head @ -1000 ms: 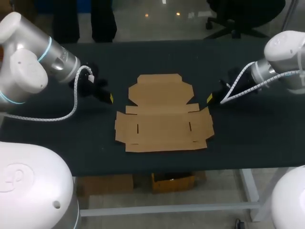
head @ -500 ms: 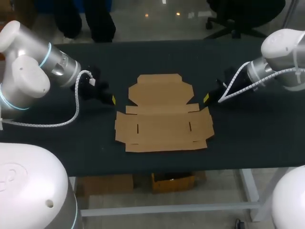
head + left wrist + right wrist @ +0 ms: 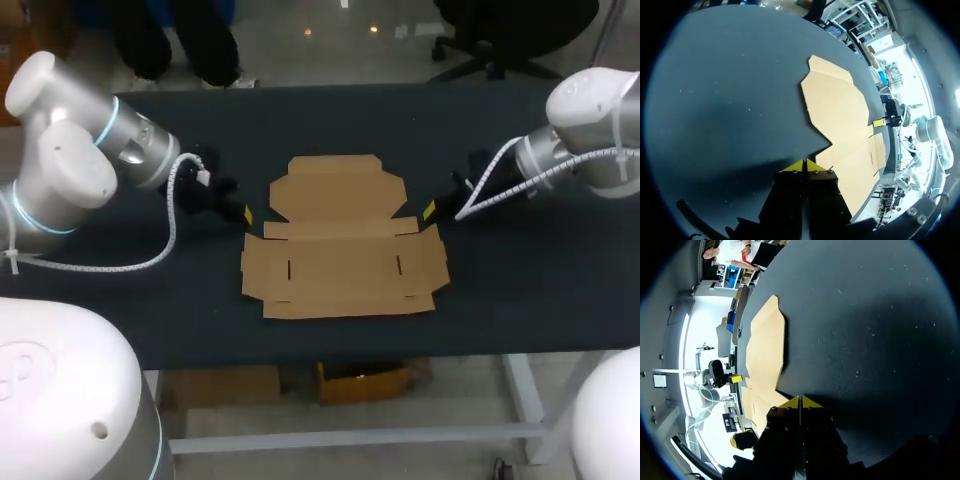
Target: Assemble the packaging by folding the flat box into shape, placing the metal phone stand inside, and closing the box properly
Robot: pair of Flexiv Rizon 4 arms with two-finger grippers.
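A flat brown cardboard box blank [image 3: 340, 240] lies unfolded in the middle of the black table [image 3: 530, 270]. My left gripper [image 3: 246, 215] is shut and empty, its yellow tips just off the blank's left edge. In the left wrist view the gripper [image 3: 804, 165] points at the cardboard [image 3: 840, 105], with the tips close to a notch in its edge. My right gripper [image 3: 429, 210] is shut and empty too, by the blank's right edge. The right wrist view has the gripper [image 3: 800, 402] close to the cardboard [image 3: 765, 345]. No metal phone stand shows in any view.
Bare black tabletop surrounds the blank on all sides. White cables [image 3: 150, 262] loop from both wrists over the table.
Both grippers have moved inward toward the blank, the left one rightward and the right one leftward. The cardboard has not moved.
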